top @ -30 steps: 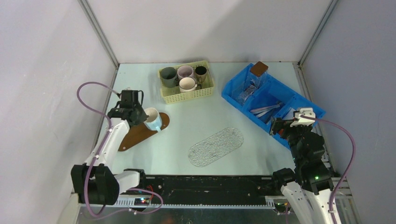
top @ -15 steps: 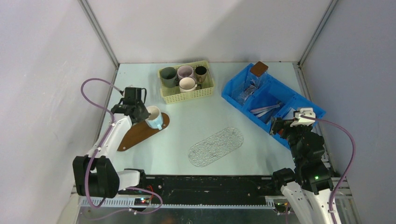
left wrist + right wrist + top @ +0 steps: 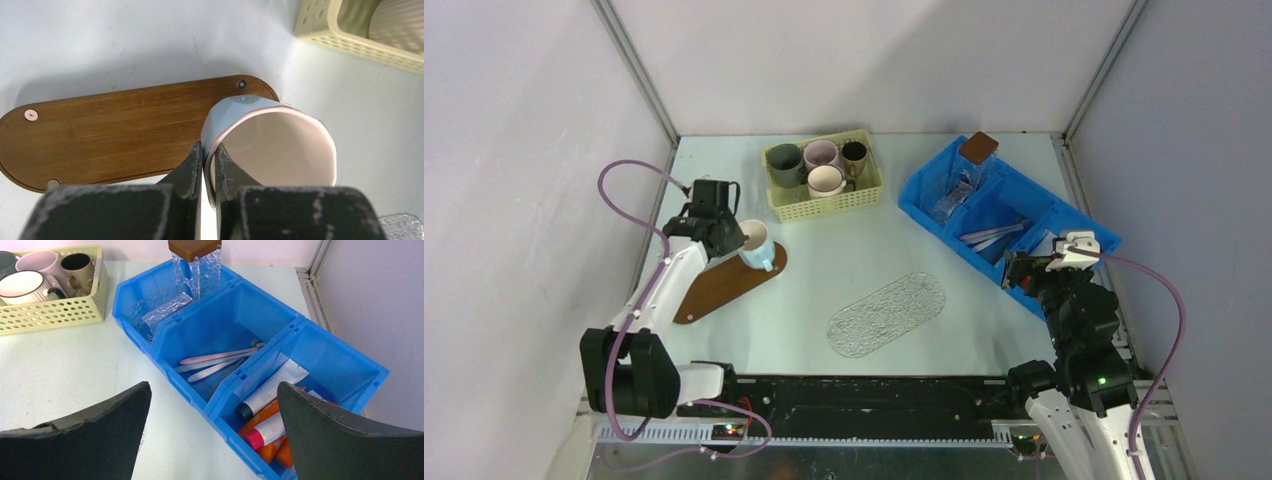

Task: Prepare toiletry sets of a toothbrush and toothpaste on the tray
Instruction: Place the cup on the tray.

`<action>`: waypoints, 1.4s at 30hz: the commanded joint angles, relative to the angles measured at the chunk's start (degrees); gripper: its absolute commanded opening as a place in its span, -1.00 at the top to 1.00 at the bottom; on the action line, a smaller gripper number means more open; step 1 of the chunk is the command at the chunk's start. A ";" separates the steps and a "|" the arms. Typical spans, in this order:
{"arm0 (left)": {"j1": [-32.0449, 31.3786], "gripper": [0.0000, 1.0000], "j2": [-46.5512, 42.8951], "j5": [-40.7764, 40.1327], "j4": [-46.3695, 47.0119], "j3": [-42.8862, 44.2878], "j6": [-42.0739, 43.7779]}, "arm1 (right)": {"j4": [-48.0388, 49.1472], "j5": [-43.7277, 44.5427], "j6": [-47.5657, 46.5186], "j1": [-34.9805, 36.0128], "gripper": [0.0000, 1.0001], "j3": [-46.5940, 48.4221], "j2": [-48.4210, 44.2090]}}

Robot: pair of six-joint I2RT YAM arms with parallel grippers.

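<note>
- The left wrist view shows the left gripper (image 3: 207, 162) pinching the wall of the blue mug (image 3: 235, 112), at the end of the wooden tray (image 3: 110, 130).
- Only the right wrist view shows the tubes (image 3: 270, 422) in the nearest compartment of the blue bin (image 3: 345, 365), caps pointing near-left.
- The toothbrushes (image 3: 220, 360) lie flat in the middle compartment, heads pointing far-right. The right gripper (image 3: 212, 390) is spread wide above.

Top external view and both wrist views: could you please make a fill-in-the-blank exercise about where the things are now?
The left end effector grips a mug whose outside is pale ____.
The toothbrushes lie in the ____ compartment of the blue bin.
The yellow basket holds ____ mugs.
The right end effector is ____.
Missing words: blue, middle, four, open.
</note>
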 commanded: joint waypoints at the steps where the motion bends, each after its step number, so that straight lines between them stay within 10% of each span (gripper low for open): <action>1: -0.54 0.99 0.02 -1.71 2.56 4.30 -1.69 | 2.37 0.99 -0.53 0.38 -0.99 -0.18 -0.16; 24: -1.97 0.89 2.37 -2.20 1.16 4.76 -2.38 | 2.44 1.24 -0.66 0.38 -0.99 -0.44 -0.31; 34: -2.14 0.37 0.67 -3.53 -0.63 5.01 -3.03 | 2.37 1.55 -0.69 0.41 -0.99 -0.44 -0.55; 42: -2.49 -0.45 -2.36 -4.06 -4.31 12.89 -4.25 | 2.32 2.19 -0.62 0.41 -0.99 -0.44 -1.27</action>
